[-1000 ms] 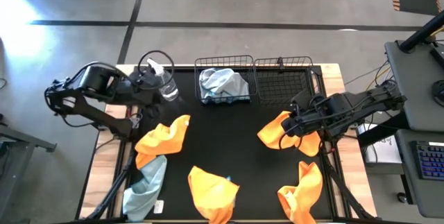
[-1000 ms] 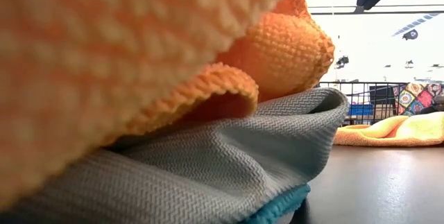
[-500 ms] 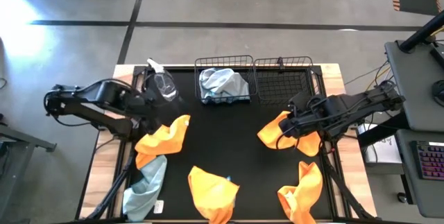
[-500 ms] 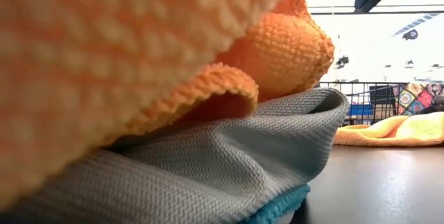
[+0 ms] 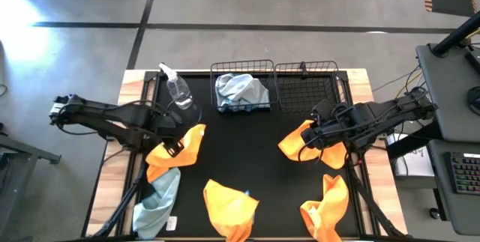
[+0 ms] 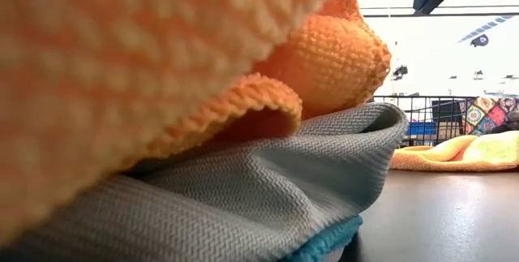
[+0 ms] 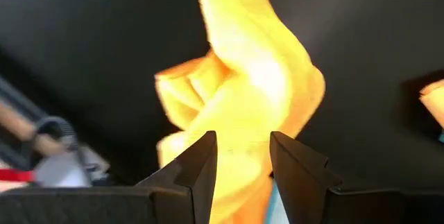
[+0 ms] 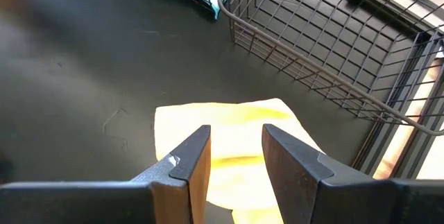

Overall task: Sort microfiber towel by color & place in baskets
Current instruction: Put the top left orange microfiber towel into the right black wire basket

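Observation:
My left gripper (image 5: 172,132) (image 7: 241,161) stands open, pointing down just over the far end of an orange towel (image 5: 177,147) (image 7: 243,92) at the table's left. My right gripper (image 5: 316,133) (image 8: 236,151) hangs open above another orange towel (image 5: 298,141) (image 8: 229,137) lying on the black mat at the right. At the far edge stand two wire baskets: the left basket (image 5: 241,106) holds a blue-grey towel (image 5: 241,88), and nothing shows in the right basket (image 5: 306,85) (image 8: 312,37). Whether either gripper touches its towel does not show.
A clear spray bottle (image 5: 178,92) stands far left, close to my left arm. Two more orange towels (image 5: 229,208) (image 5: 326,206) and a blue-grey towel (image 5: 157,197) lie near the front edge. Towels (image 6: 178,132) right at the lens block most of the low view.
My left gripper has sunk from beside the spray bottle and tipped over to point down at the orange towel on the left. It now shows nearer the table's front edge, with the bottle uncovered. The towels have not moved.

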You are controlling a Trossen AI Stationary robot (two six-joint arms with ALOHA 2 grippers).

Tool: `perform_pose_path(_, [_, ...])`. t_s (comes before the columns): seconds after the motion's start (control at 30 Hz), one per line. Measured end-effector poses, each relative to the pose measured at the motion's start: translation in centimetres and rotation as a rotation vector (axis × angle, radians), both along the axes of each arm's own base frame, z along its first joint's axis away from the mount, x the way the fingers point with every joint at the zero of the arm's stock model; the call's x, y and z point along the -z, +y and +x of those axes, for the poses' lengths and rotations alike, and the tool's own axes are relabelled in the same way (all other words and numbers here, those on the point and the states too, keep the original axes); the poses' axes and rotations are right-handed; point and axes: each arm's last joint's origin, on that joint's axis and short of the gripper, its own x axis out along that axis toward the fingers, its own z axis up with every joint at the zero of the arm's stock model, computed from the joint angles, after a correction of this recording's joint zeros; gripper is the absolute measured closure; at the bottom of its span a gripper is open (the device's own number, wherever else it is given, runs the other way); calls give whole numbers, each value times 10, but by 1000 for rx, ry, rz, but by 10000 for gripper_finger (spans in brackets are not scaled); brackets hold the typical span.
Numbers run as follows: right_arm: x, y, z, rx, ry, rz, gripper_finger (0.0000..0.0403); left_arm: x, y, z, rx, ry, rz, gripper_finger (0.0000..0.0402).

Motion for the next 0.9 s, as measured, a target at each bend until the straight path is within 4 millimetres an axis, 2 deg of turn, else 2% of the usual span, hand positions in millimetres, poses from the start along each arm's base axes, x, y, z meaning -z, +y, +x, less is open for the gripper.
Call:
perform_pose_path(0.6, [0, 0, 0, -15, 5, -4, 280, 65, -7, 13, 14, -28, -182, 283])
perform_pose_path(0.9, [0, 0, 0, -15, 5, -4, 280, 95, -6, 9, -2, 81, -168, 283])
